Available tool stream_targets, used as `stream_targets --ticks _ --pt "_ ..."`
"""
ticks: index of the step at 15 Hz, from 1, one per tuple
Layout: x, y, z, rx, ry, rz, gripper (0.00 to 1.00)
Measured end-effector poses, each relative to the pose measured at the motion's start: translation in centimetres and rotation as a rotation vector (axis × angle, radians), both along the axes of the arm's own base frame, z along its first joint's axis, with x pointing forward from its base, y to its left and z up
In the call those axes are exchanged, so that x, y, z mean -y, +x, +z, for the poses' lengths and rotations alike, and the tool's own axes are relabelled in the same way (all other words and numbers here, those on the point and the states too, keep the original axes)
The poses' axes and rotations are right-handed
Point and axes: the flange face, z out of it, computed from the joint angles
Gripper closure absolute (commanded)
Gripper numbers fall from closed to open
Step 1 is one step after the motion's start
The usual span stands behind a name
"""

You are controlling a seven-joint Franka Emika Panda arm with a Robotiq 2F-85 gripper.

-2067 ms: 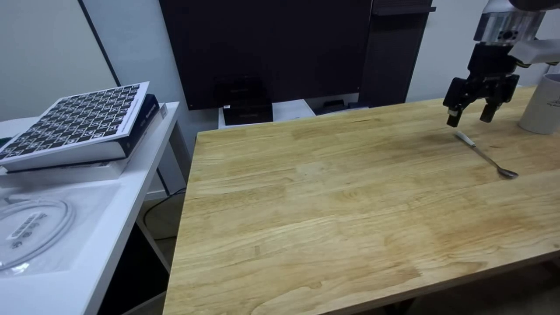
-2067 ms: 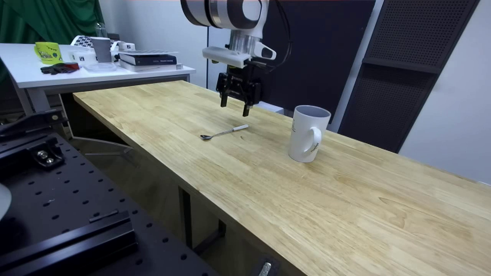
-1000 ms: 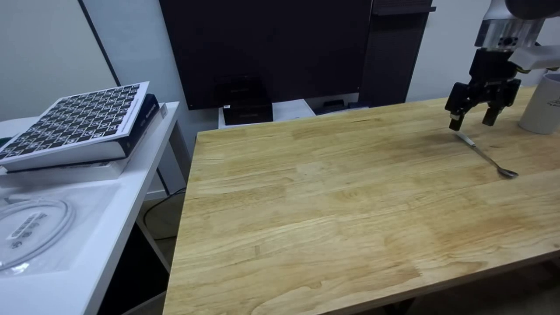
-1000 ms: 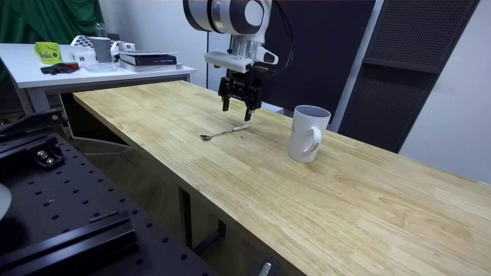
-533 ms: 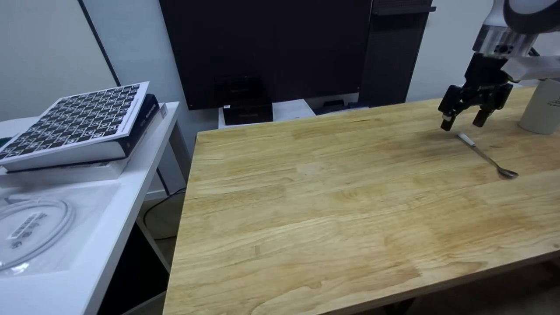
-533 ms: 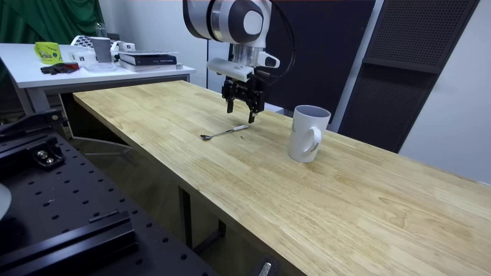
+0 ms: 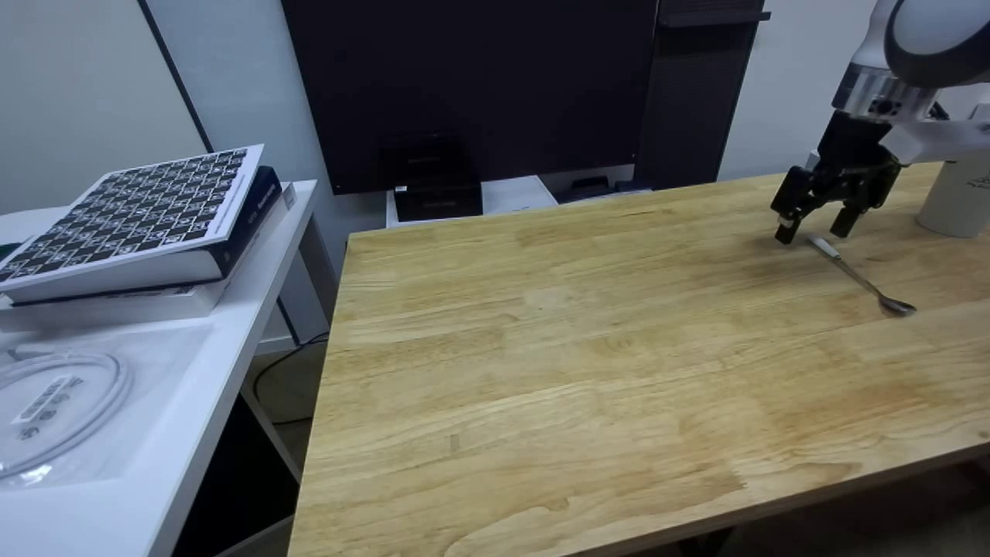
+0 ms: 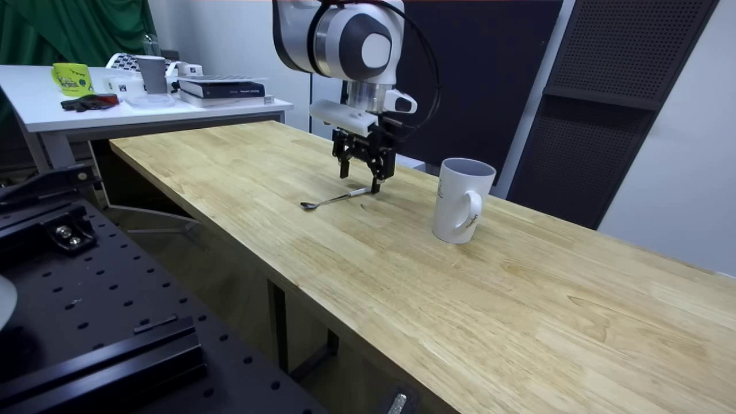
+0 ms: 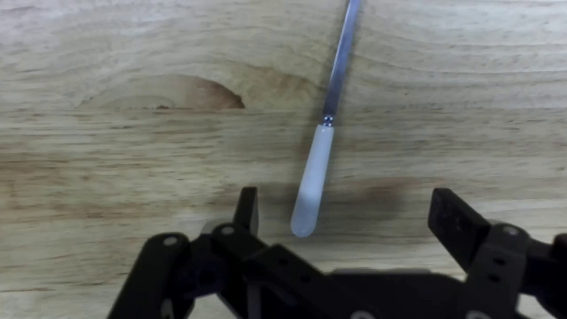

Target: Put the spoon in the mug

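As the gripper (image 8: 360,183) sinks nearer the wood: its fingers (image 9: 456,223) hang lower than a second ago, spread wide and holding nothing.
Spoon (image 9: 327,121): unmoved, flat on the tabletop (image 7: 572,348); the wrist view shows the white handle end between the fingertips, nearer one than the other. Whether either touches it, I cannot tell.
Approach to the handle: probably almost finished; grasp, lift and carry are not yet done.
Mug (image 8: 453,201): also unmoved, upright, apart from the spoon, farther from the short end by the white table (image 7: 197,379).
Long edges: the spoon lies between them, handle toward the one by the dark panel (image 8: 483,75), bowl toward the opposite one.
Room to move: a wide stretch of wood runs toward that short end; toward the mug the gap looks tighter, so the carry likely needs height over its rim first.
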Motion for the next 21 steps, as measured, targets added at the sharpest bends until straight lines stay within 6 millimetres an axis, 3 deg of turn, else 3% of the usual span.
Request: stream_targets --ticks 10,17,21 --pt "0.5 0.4 -0.1 0.008 -0.011 -0.003 0.99" --pt "1.0 1.3 0.3 -0.011 -0.041 -0.006 0.96" --pt "1.7 2.9 1.6 -0.031 -0.043 -0.016 0.96"
